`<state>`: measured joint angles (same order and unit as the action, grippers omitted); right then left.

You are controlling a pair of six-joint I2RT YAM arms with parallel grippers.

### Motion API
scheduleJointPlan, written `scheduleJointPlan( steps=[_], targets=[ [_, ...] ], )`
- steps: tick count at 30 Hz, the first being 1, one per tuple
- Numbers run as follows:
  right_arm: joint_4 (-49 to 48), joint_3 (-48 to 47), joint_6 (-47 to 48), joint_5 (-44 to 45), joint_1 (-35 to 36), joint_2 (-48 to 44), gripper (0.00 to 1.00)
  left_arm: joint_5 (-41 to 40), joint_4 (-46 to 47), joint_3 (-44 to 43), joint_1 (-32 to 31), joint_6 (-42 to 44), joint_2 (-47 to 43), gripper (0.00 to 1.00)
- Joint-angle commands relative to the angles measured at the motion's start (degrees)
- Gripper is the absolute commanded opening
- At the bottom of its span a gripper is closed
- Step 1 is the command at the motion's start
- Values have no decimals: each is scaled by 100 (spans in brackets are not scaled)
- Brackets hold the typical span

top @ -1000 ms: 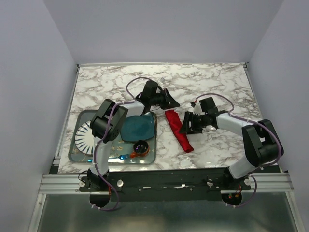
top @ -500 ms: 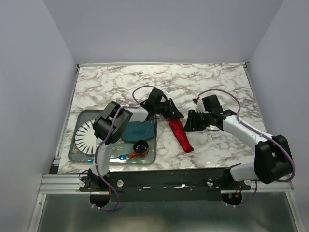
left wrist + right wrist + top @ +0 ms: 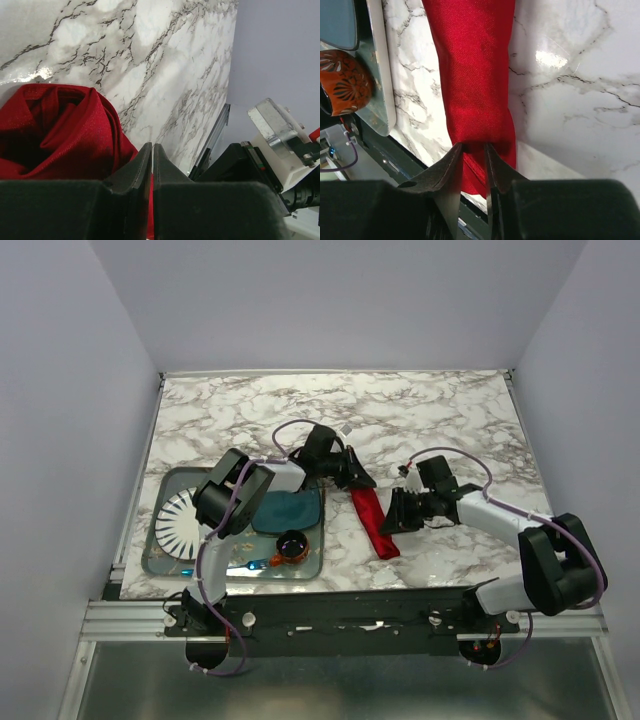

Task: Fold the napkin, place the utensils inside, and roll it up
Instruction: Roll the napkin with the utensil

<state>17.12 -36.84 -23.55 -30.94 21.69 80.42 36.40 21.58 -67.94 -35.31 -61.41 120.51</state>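
Observation:
The red napkin (image 3: 376, 525) lies rolled into a narrow strip on the marble table (image 3: 440, 420), running from the middle toward the near edge. My left gripper (image 3: 358, 480) is at its far end. In the left wrist view the gripper (image 3: 152, 146) has its jaws pressed together, with a thin edge of the bunched napkin (image 3: 60, 130) between them. My right gripper (image 3: 390, 512) comes in from the right. In the right wrist view the gripper (image 3: 473, 146) pinches a fold near the near end of the napkin roll (image 3: 475, 75). No utensils are in view at the napkin.
A grey tray (image 3: 160, 552) at the left holds a white ribbed plate (image 3: 175, 520), a teal plate (image 3: 285, 508), an orange-brown cup (image 3: 292, 543) and a blue plastic utensil (image 3: 255, 564). The cup (image 3: 340, 82) and tray edge (image 3: 380, 75) sit just left of the roll. The table's near edge lies close below the napkin.
My right gripper has slid toward the near part of the napkin and its jaws have narrowed onto the cloth. The left gripper has shifted nearer, still on the far end.

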Motion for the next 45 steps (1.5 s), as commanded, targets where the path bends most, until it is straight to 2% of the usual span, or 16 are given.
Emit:
scheduleJointPlan(
  steps=[1,6,18,26,35,45],
  targets=[
    [212,-332,140,18,63,-229,30,-133,-163,-17,-2,182,52,12],
    [538,-772,123,-25,502,-203,32,-142,-190,-61,7,173,-18,13],
    [-271,194,-141,158,538,140,32,-142,-207,-79,-2,164,104,12],
    [221,-262,-97,150,538,-378,32,-151,-321,-219,-2,208,-1,12],
    [-183,616,-343,-62,547,-598,32,-133,-462,-457,6,243,-10,12],
    [194,687,-361,-9,547,-1221,32,-142,-585,-597,15,305,-45,12]
  ],
)
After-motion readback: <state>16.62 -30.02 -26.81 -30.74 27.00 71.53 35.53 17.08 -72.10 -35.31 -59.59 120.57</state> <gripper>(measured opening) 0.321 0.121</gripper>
